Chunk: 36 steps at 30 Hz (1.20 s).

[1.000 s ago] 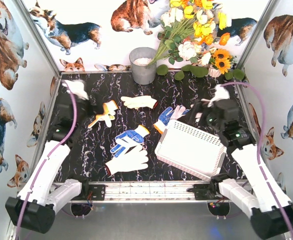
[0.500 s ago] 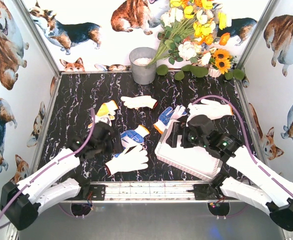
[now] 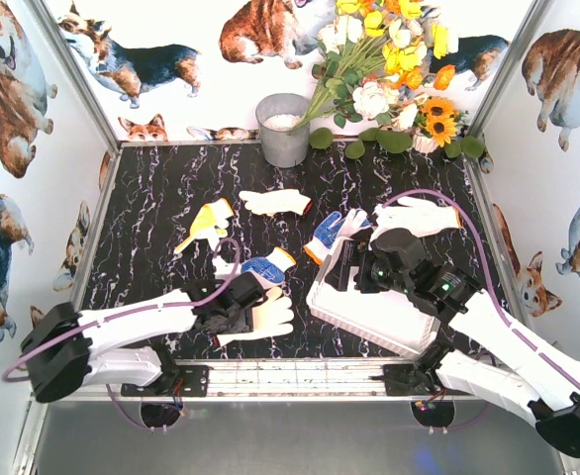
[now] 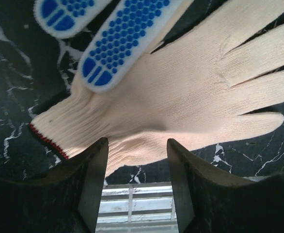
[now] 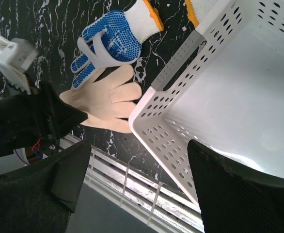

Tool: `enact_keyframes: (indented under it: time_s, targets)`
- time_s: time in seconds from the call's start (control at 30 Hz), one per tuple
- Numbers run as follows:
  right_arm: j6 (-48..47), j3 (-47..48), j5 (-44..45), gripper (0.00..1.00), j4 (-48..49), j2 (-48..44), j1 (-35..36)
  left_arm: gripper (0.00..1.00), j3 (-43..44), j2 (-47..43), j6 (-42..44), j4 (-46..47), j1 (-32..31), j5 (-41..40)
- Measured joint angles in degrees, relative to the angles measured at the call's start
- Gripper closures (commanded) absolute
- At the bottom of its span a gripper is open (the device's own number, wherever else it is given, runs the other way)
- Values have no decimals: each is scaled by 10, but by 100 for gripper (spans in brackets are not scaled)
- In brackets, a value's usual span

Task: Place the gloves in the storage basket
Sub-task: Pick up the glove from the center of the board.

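Left wrist view puts the released left jaws astride the plain glove (image 4: 181, 82), soft, limp and light, so pinch the wrist knit between them; right jaws also released.

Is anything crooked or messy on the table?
Yes. The white storage basket sits crooked, turned against the edges of the black table. The gloves lie scattered over it, none in the part of the basket that shows, and the blue-dotted glove overlaps the plain white glove.
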Motion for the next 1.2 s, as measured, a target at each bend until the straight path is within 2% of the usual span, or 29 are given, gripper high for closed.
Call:
enact_keyframes:
  time_s: [0.23, 0.53, 0.6, 0.7, 0.87, 1.0, 1.2]
  targets:
    - [7, 0, -2, 18, 0, -4, 2, 55, -7, 47, -12, 83, -17, 31]
    - [19, 0, -7, 18, 2, 9, 6, 52, -39, 65, -45, 270, -44, 107]
    - [20, 0, -9, 19, 2, 18, 10, 50, -43, 59, -50, 286, -47, 113]
    - [23, 0, -11, 19, 2, 32, 17, 50, -43, 16, -51, 271, -47, 96]
    - [29, 0, -14, 19, 13, 52, 29, 49, -31, -73, -47, 175, -47, 33]
    - [31, 1, -15, 19, 24, 70, 40, 50, -33, -80, -40, 116, -47, 19]
    - [32, 6, -16, 19, 37, 95, 60, 55, -53, -63, -29, 90, -47, 15]
